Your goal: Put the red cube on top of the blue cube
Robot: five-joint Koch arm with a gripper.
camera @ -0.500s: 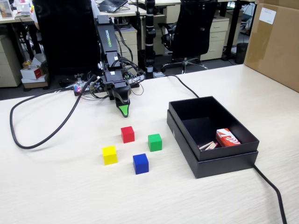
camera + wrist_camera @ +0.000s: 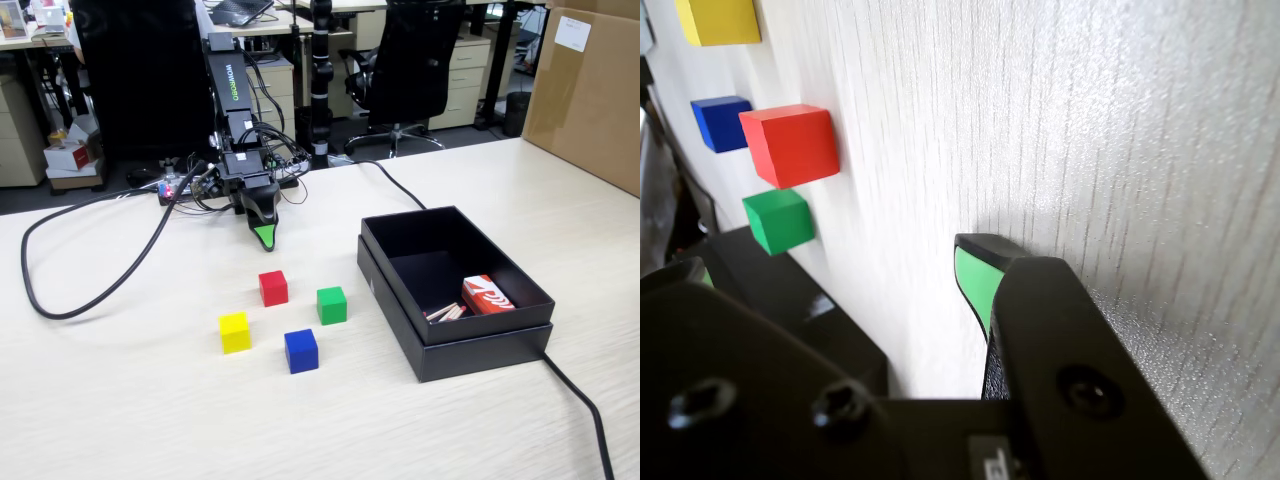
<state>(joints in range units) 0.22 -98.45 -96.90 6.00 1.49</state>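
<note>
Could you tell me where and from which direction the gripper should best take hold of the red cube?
Probably from straight above, closing on two opposite side faces of the red cube. It sits flat with clear gaps to the green cube and yellow cube; the gripper is behind it.

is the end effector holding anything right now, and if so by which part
Nothing is held. The end effector hangs above bare table, behind the red cube, and all four cubes, the blue cube included, sit untouched on the table.
</note>
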